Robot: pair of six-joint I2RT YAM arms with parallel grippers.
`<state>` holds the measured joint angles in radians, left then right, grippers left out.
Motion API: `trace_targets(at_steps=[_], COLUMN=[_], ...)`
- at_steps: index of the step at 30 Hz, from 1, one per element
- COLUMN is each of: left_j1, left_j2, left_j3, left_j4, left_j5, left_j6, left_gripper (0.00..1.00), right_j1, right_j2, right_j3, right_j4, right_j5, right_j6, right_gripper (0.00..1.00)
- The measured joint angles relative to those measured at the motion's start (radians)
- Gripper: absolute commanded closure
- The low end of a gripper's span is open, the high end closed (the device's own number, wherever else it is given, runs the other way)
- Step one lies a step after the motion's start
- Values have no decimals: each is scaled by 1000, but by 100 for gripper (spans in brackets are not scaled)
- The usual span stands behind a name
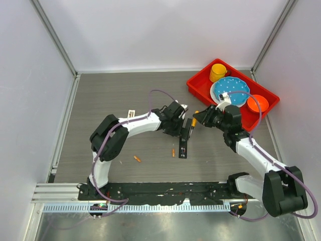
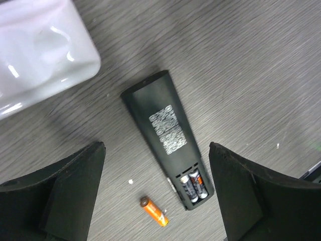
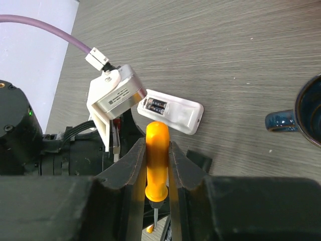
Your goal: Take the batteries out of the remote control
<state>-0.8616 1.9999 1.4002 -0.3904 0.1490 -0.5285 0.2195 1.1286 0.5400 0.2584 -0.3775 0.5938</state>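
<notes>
A black remote control (image 2: 159,125) lies back-up on the table, its compartment open with two dark batteries (image 2: 194,185) inside. My left gripper (image 2: 156,147) hovers over it, open, one finger on each side. One orange battery (image 2: 154,212) lies loose beside the remote's end, and another (image 1: 137,158) lies further left. A white remote control (image 3: 173,111) also holds dark batteries (image 3: 154,105). My right gripper (image 3: 157,143) is shut on the orange handle of a screwdriver (image 3: 156,160), tip pointing down, just right of the left gripper (image 1: 181,128).
A red tray (image 1: 198,85) at the back right holds a yellow cup (image 1: 217,72), a blue plate (image 1: 229,90) and an orange bowl (image 1: 257,103). A dark blue mug (image 3: 306,113) stands near the white remote. A small white piece (image 1: 131,114) lies just behind the left arm.
</notes>
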Motion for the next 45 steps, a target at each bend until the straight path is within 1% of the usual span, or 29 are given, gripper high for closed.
trace_targets(at_steps=[5, 9, 12, 13, 15, 16, 18, 19, 20, 26, 30, 34, 39, 45], left_j1=[-15, -32, -51, -60, -77, -85, -103, -109, -117, -134, -139, -135, -105, -51], left_j2=[42, 83, 92, 94, 101, 106, 115, 120, 126, 137, 124, 68, -37, -151], left_j3=[48, 114, 128, 131, 138, 142, 155, 160, 169, 188, 162, 65, -86, -254], left_j4=[13, -14, -30, -36, -48, -53, -66, -71, -77, -87, -62, 5, 76, 84], left_j5=[0, -46, -101, -126, -176, -203, -251, -268, -290, -359, -393, -406, -397, -436], left_j6=[-10, -9, -10, -10, -13, -13, -13, -14, -14, -35, -49, -80, -132, -181], left_gripper=[13, 16, 26, 34, 40, 44, 49, 57, 59, 60, 62, 64, 64, 64], right_j1=[0, 0, 0, 0, 0, 0, 0, 0, 0, 0, 2, 6, 19, 29], right_j2=[-108, -196, -262, -282, -311, -318, -324, -325, -325, -326, -326, -326, -325, -319], right_j3=[-15, -29, -43, -49, -58, -62, -69, -72, -75, -79, -81, -82, -89, -97], right_j4=[-64, -94, -121, -129, -142, -146, -159, -164, -171, -186, -186, -185, -184, -177], right_j5=[42, 71, 92, 98, 109, 113, 119, 122, 124, 130, 133, 134, 134, 134], right_j6=[-12, -16, -17, -17, -17, -17, -17, -17, -17, -17, -19, -22, -29, -39], right_gripper=[99, 99, 99, 99, 99, 99, 99, 99, 99, 99, 99, 99, 99, 99])
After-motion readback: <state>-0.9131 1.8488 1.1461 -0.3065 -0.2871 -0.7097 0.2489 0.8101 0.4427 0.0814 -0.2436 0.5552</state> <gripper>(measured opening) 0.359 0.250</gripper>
